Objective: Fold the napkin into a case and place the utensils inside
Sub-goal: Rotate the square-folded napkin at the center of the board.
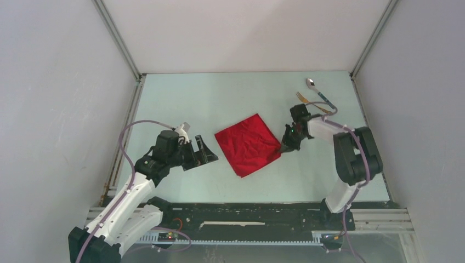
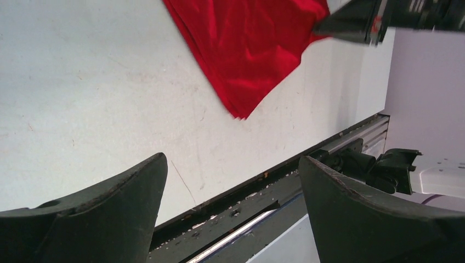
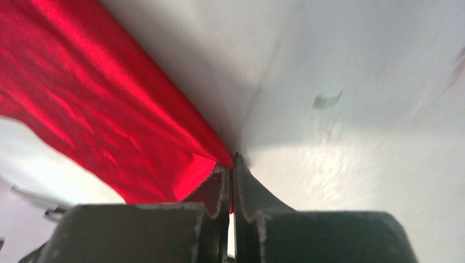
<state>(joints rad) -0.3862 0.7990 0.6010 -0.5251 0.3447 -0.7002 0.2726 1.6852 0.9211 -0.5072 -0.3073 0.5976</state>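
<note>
The red napkin (image 1: 248,144) lies flat as a tilted square in the middle of the table. It also shows in the left wrist view (image 2: 247,49) and the right wrist view (image 3: 98,109). My right gripper (image 1: 286,147) is shut on the napkin's right corner, its jaws pinching the cloth (image 3: 231,183). My left gripper (image 1: 205,152) is open and empty, just left of the napkin and apart from it (image 2: 233,183). The spoon (image 1: 319,91) with a dark teal handle and the gold-bronze fork (image 1: 312,102) lie at the far right of the table.
Grey enclosure walls (image 1: 60,109) stand on the left, right and back. The arms' mounting rail (image 1: 247,216) runs along the near edge, and shows in the left wrist view (image 2: 263,208). A purple cable (image 1: 323,115) arcs over the right arm near the utensils.
</note>
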